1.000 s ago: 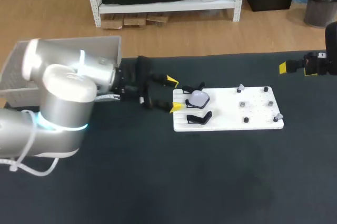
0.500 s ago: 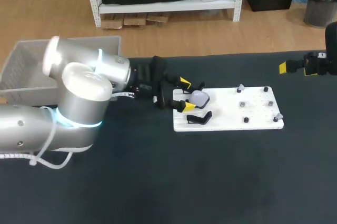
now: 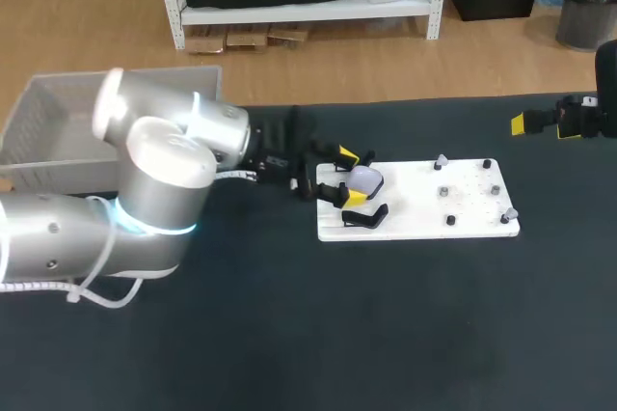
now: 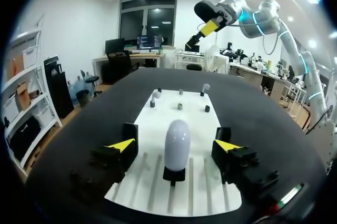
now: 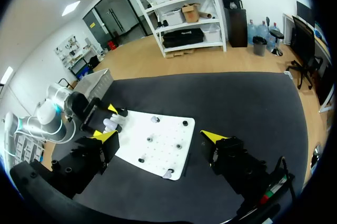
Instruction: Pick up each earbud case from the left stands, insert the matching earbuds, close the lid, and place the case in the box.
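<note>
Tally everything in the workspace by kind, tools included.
Earbud case: 1
Black stands: 3 (one holds the case, two are empty)
Small pegs on the board: 6
White board: 1
Box: 1
Tools: 2, left tool and right tool, both open
Total: 14

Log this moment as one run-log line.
phase: pre-grasp | left claw open, straddling earbud case upright on stand, no contact | right claw open, empty, clear of white board
</note>
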Robot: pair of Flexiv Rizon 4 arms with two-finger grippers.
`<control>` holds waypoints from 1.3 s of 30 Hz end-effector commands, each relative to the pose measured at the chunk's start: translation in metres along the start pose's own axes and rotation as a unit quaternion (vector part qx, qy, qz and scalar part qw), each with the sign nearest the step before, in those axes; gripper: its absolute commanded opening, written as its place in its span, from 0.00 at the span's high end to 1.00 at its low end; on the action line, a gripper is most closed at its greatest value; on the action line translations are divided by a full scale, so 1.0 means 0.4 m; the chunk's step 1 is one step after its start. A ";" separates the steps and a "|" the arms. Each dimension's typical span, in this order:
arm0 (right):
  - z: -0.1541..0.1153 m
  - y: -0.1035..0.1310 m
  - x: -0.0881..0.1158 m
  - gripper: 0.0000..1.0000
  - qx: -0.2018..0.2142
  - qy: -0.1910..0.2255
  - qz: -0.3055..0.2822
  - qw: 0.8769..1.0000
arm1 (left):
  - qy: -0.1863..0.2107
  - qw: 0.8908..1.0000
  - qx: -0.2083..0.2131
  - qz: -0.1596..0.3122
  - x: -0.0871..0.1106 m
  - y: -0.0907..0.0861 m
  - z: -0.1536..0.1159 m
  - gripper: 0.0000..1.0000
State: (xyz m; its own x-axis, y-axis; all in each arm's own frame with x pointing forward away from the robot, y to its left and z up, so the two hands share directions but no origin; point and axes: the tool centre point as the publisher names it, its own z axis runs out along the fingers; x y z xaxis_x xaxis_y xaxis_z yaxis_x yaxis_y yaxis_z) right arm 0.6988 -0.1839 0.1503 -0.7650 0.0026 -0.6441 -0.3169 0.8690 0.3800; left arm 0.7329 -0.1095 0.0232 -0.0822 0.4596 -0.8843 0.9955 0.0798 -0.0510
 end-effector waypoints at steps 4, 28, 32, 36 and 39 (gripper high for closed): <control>0.002 -0.002 0.000 0.00 -0.001 0.000 0.000 1.000 | 0.003 1.000 0.006 -0.004 0.004 0.010 0.013 0.19; 0.002 -0.002 0.000 0.00 -0.001 0.000 0.000 1.000 | -0.004 1.000 0.022 -0.012 0.019 -0.005 0.030 0.48; 0.002 -0.002 0.000 0.00 -0.001 0.000 0.000 1.000 | -0.006 1.000 0.020 -0.013 0.018 -0.004 0.029 0.50; 0.002 -0.002 0.000 0.00 -0.001 0.000 0.000 1.000 | -0.007 1.000 0.021 -0.012 0.017 -0.004 0.029 0.54; 0.002 -0.002 0.000 0.00 -0.001 0.000 0.000 1.000 | -0.008 1.000 0.023 -0.012 0.017 -0.004 0.030 0.57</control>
State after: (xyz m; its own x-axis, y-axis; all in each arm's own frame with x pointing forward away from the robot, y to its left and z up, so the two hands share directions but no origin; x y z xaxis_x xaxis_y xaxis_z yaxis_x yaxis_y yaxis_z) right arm 0.6988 -0.1839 0.1503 -0.7650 0.0026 -0.6441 -0.3169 0.8690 0.3800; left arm 0.7286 -0.1162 0.0130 -0.1061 0.4431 -0.8902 0.9943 0.0558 -0.0907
